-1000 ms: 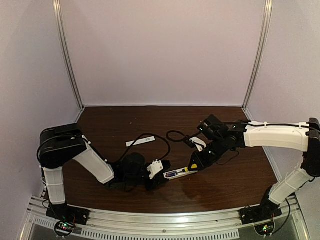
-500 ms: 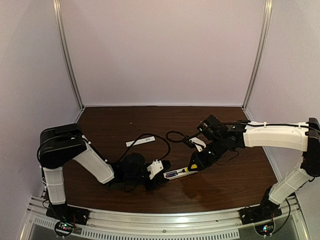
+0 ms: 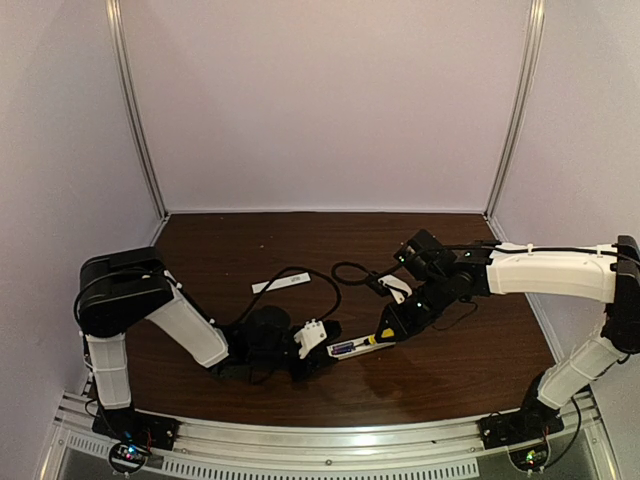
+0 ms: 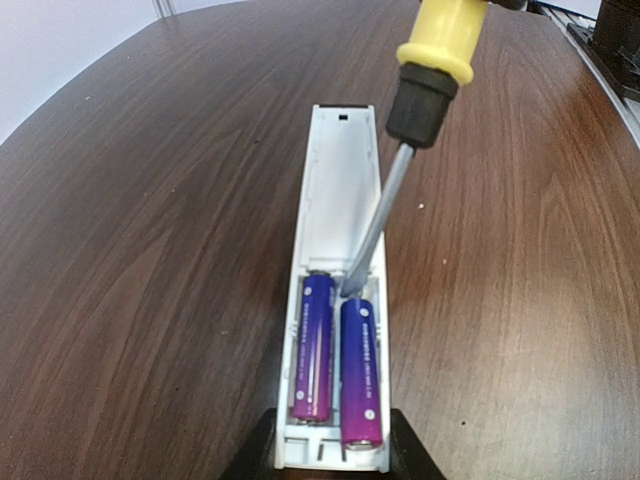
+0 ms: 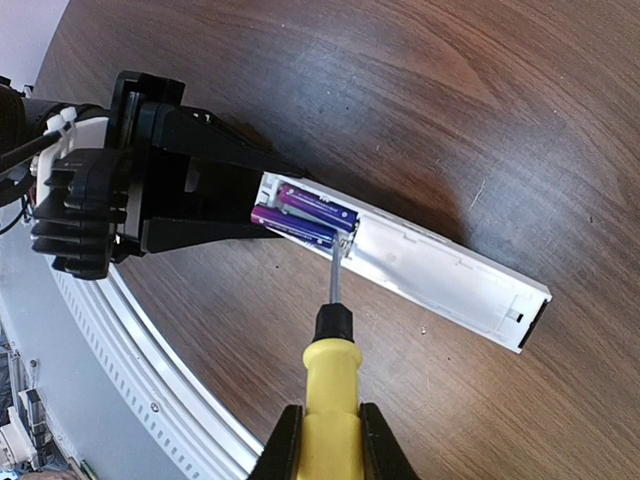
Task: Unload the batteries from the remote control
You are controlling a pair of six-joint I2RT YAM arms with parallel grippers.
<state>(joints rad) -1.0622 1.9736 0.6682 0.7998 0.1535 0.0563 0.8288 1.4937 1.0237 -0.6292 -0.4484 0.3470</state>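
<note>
No change in the last sec. L hand (image 4: 332, 460) stays clamped on the remote control (image 4: 340, 180), flat on the surface (image 4: 150, 200). R hand (image 5: 330, 440) grips the screwdriver (image 5: 332, 370), tip at the batteries (image 4: 361, 370)' far ends. Both still seated, so prying's prob stalled.

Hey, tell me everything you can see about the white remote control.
The remote control is a slim white bar, seemingly plastic, lying back-up on the wooden table, cover off. Its open compartment holds two purple batteries side by side at the end clamped in the left pincer. The tip of a yellow-handled screwdriver rests at the batteries' far ends. A small dark slot marks the free end.
</note>
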